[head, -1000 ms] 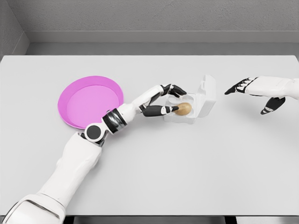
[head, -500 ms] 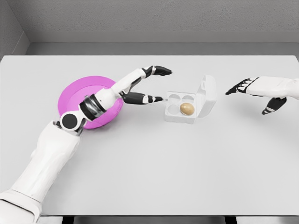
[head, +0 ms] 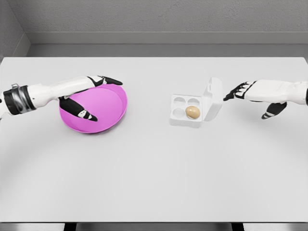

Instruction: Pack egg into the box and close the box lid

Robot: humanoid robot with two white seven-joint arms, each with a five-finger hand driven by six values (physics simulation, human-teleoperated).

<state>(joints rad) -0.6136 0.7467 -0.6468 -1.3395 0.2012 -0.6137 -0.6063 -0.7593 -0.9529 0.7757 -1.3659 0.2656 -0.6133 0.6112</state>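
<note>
Egg [head: 192, 112] sits in near-right cup of open box [head: 186, 110], lid [head: 212, 98] upright on right. My left hand [head: 89, 94] spread, empty, over pink plate [head: 103, 108]. My right hand [head: 255, 94] spread, empty, just right of lid.

My two arms: smooth white shell casings, glossy, rounded in section, tapering toward the wrists. My left forearm carries a ribbed grey and black joint collar near the picture's left edge. My left hand [head: 89, 96] and right hand [head: 255, 96]: five fingers each, white backs, with black segments and black fingertips broken by small white marks at the knuckles.
</note>
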